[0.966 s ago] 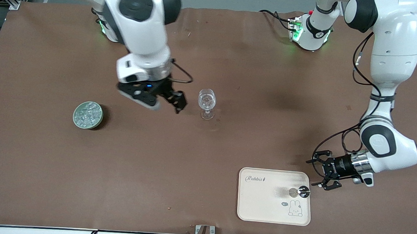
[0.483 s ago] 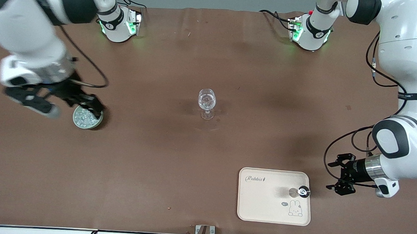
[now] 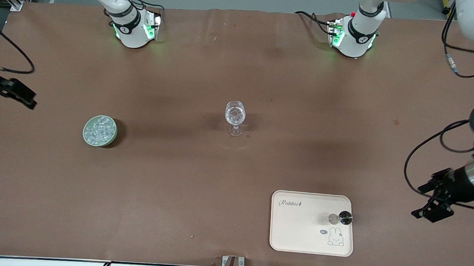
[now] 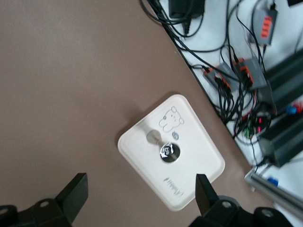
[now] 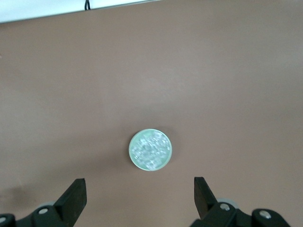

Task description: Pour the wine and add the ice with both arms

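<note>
The left gripper point(image 3: 434, 200) hangs with its fingers spread wide and empty over bare table at the left arm's end, just beside the cream tray point(image 3: 296, 233); its wrist camera looks down on that tray point(image 4: 142, 146) and the small dark stemmed cup standing on it. The right gripper point(image 3: 16, 93) is up at the right arm's end of the table, also open and holding nothing, with the green bowl point(image 5: 150, 150) of ice point(image 5: 149, 152) seen well below between its fingers. In the front view the bowl point(image 3: 86, 135) sits toward the right arm's end, its ice point(image 3: 99, 129) heaped inside, and the wine glass point(image 3: 235, 117) stands upright mid-table, well apart from both bowl and tray. The glass appears to hold a few clear pieces already. Risks from here, as I judge them: the glass is tall and narrow-footed, so a sweeping arm or a careless drop could tip it; the ice is slick and could slip from the fingers; the cup point(image 3: 345, 217) is small and could topple if gripped off-centre.
</note>
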Controlling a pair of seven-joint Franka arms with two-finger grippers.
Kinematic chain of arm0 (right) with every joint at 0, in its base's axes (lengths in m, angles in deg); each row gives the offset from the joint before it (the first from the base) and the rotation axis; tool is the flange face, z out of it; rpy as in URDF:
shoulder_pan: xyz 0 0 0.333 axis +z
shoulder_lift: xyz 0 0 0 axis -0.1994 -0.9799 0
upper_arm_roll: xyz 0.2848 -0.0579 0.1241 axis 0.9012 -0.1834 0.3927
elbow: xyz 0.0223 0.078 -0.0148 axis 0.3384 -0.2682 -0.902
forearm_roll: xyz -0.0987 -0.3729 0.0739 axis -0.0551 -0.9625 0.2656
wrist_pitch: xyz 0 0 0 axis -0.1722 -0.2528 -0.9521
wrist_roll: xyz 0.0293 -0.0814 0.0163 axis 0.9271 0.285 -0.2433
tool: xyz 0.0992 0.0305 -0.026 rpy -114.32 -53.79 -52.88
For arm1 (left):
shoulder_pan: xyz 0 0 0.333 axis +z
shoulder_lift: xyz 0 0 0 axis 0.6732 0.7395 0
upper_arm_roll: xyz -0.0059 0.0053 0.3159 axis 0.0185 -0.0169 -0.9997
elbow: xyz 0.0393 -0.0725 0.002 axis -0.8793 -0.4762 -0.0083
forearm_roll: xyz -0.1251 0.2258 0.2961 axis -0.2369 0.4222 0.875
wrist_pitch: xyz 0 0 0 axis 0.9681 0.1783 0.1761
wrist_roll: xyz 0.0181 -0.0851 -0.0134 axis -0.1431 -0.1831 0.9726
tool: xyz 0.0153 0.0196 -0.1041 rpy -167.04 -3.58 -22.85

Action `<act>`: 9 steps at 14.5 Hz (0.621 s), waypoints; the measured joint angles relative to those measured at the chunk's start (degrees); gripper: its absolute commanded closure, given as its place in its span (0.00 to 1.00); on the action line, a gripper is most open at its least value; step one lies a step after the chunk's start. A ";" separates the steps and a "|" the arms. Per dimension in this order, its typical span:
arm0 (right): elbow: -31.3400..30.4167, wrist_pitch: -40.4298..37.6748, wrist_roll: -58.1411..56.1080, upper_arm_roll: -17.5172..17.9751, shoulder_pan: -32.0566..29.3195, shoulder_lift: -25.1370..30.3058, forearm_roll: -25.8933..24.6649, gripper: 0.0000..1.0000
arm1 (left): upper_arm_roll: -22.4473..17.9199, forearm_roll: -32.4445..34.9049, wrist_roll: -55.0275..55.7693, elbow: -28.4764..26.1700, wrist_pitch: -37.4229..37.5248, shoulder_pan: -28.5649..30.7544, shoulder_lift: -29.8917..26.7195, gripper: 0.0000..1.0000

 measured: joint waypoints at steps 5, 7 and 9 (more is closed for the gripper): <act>-0.89 -2.41 -2.79 -2.29 -1.78 2.71 4.22 0.00 | 2.64 9.30 -23.92 -0.53 12.94 0.45 -9.21 0.00; -1.22 -2.41 -2.79 -2.20 -1.74 2.71 4.36 0.00 | 6.64 13.30 -27.24 -2.24 14.84 1.53 -13.40 0.00; -1.52 -2.40 -2.79 -2.14 -1.70 2.71 4.40 0.00 | 10.38 16.06 -30.09 -6.76 15.53 2.55 -18.97 0.00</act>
